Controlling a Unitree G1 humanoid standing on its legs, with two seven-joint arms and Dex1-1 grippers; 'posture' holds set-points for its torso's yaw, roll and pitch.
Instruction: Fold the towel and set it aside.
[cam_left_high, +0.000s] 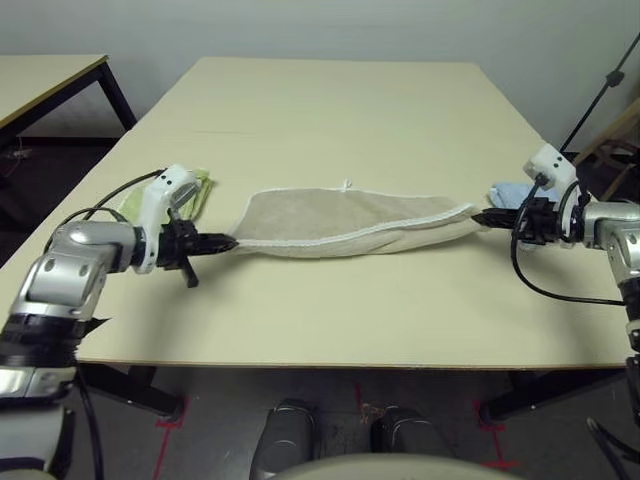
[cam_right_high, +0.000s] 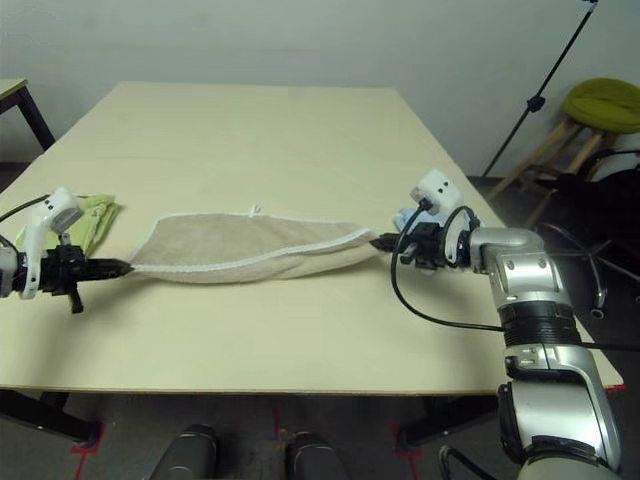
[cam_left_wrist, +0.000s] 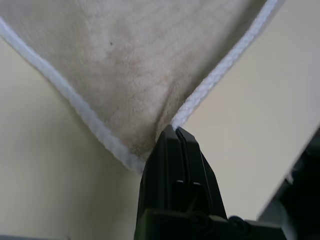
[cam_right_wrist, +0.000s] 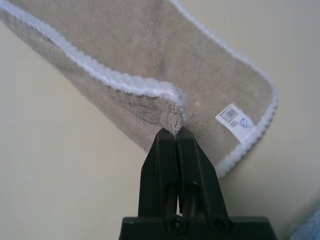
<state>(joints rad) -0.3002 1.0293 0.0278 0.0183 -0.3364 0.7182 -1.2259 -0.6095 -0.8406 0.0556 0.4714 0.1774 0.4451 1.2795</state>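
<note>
One towel (cam_left_high: 350, 222) lengthwise left to right

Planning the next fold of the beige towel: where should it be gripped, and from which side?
Grip the towel at its two end corners, each arm coming in from its own side. It lies stretched across the table, tapering to a point at each end. The left gripper and right gripper sit there, jaws shut on the white-edged corners.

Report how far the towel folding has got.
Done: the towel's near edge is lifted off the table, the first long fold still under way. In hand: the left gripper and right gripper are each shut on an end, stretching it between them. Left: further folds, then setting it aside.
</note>
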